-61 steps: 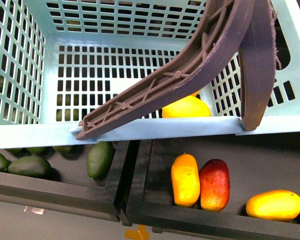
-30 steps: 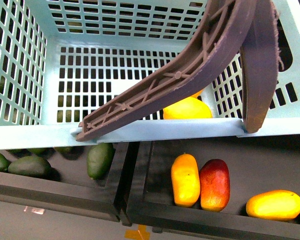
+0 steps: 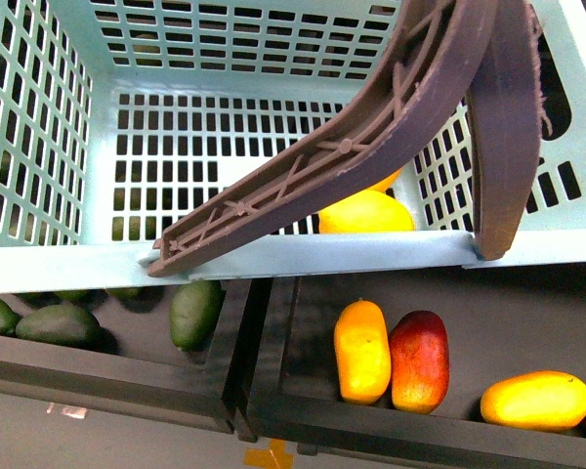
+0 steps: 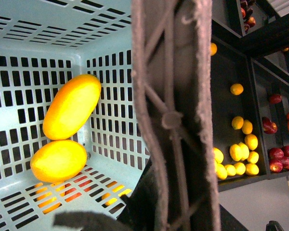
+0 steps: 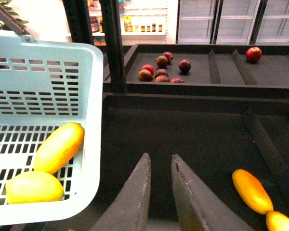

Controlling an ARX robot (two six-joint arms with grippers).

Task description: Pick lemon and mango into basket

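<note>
Mango [image 4: 72, 106] — long, smooth yellow-orange, lemon [image 4: 59, 160] rounder, both inside basket [image 4: 111, 125].

My turquoise slotted basket [image 4: 48, 29] already held both fruits in one corner. The long yellow-orange mango [image 4: 71, 106] leaned tilted against the slotted wall, touching the plump, rounder lemon [image 4: 58, 160] lying on the floor beside it. The brown ribbed handle [image 3: 371, 137] slanted across the opening.

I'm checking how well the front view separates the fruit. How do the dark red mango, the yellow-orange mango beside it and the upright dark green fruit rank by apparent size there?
1-2. Dark red mango and yellow-orange mango: too alike to rank.
3. Dark green fruit: looks smallest, but the basket rim hides its top, so this is unsure.
</note>
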